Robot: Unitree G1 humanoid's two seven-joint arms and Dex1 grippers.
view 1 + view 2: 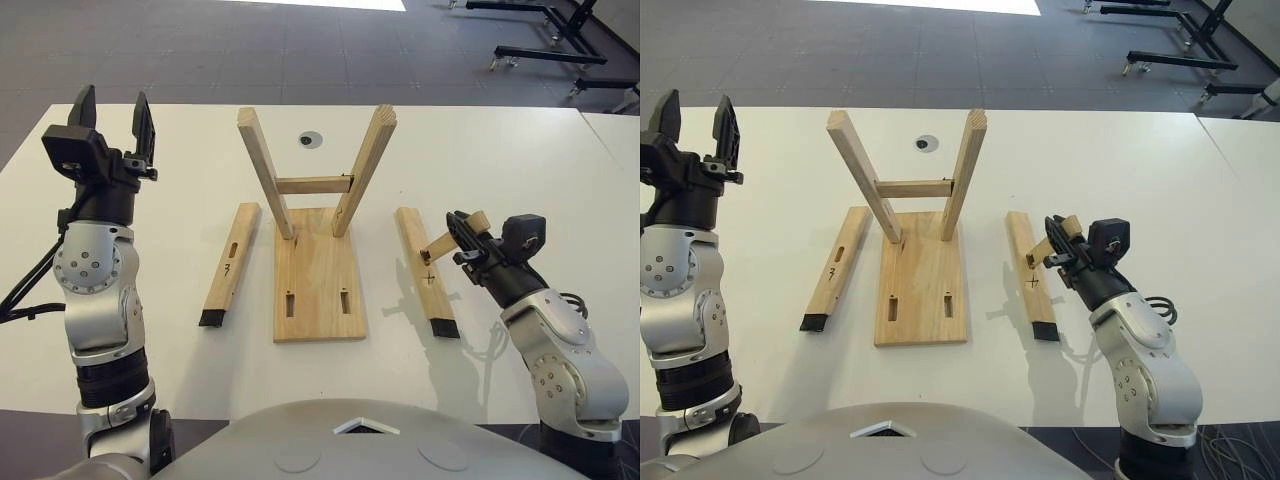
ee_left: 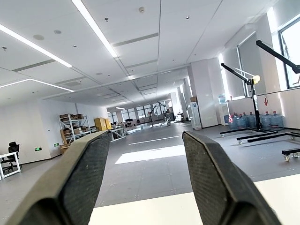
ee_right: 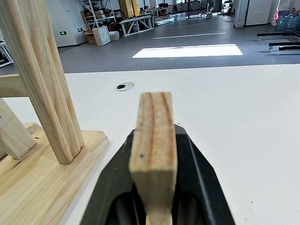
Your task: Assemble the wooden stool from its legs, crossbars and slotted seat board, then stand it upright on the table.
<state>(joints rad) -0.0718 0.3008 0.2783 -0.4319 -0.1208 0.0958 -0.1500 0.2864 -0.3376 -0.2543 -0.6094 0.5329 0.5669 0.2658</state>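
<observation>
The slotted seat board (image 1: 320, 290) lies flat mid-table. Two legs (image 1: 264, 172) (image 1: 365, 168) stand in its far slots, leaning apart and joined by a crossbar (image 1: 312, 184). A loose leg (image 1: 230, 262) lies left of the board, another loose leg (image 1: 426, 270) right of it. My right gripper (image 1: 462, 238) is shut on a short crossbar (image 1: 452, 238), held just over the right loose leg's slot; the crossbar (image 3: 153, 145) shows end-on between the fingers. My left gripper (image 1: 108, 122) is raised high at the table's left side, open and empty, its fingers (image 2: 79, 183) pointing up.
A round cable port (image 1: 311, 139) sits in the table behind the standing legs. The white table (image 1: 520, 170) has free room at the far right and along its front edge. Wheeled frames (image 1: 550, 45) stand on the floor beyond.
</observation>
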